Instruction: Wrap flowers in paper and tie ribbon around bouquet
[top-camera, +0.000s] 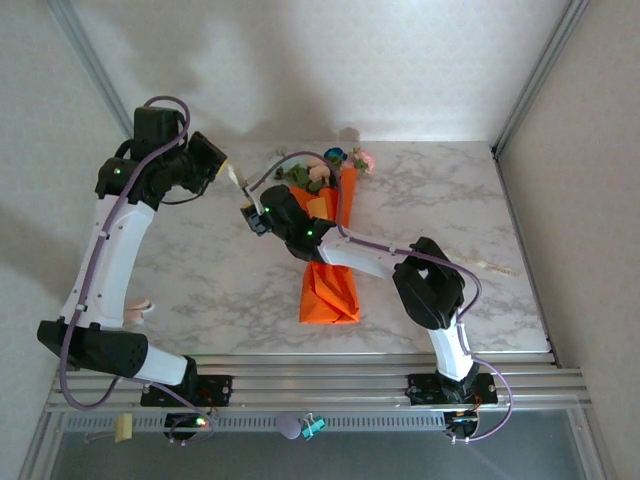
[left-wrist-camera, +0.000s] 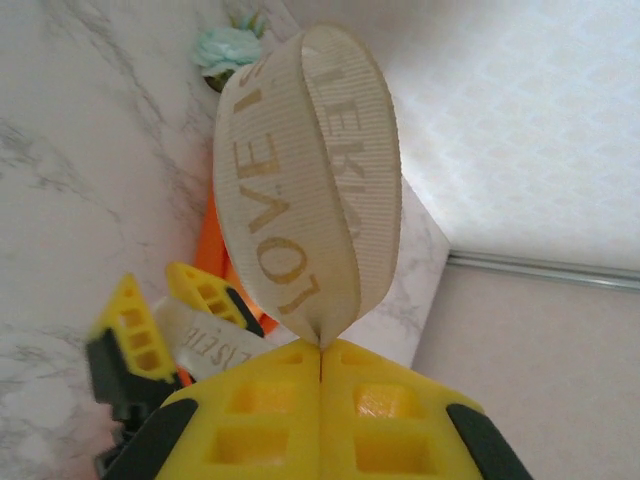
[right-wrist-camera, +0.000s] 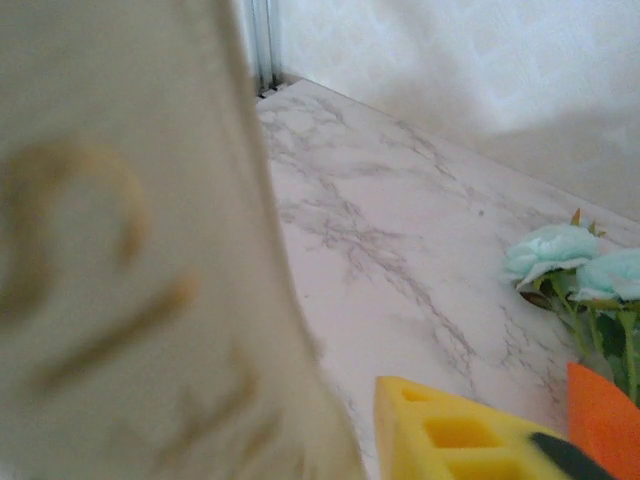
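Observation:
The bouquet lies in the middle of the table. Its orange paper (top-camera: 328, 295) is wrapped as a cone, and the flowers (top-camera: 335, 160) poke out at the far end. My left gripper (top-camera: 232, 178) hovers left of the blooms. In its wrist view the left gripper (left-wrist-camera: 321, 347) is shut on a loop of cream ribbon (left-wrist-camera: 300, 170) printed with gold letters. My right gripper (top-camera: 250, 212) sits just below and right of it. A ribbon end passes between the right gripper's yellow fingers (left-wrist-camera: 130, 325). In the right wrist view the blurred ribbon (right-wrist-camera: 120, 250) hides one finger. A loose ribbon tail (top-camera: 495, 266) trails right.
A metal frame post (top-camera: 530, 80) and side walls bound the marble table (top-camera: 200, 270). The rail (top-camera: 330, 385) carrying both arm bases runs along the near edge. A small pink item (top-camera: 145, 308) lies beside the left arm. The right arm's elbow (top-camera: 430, 285) hangs over the table's right half.

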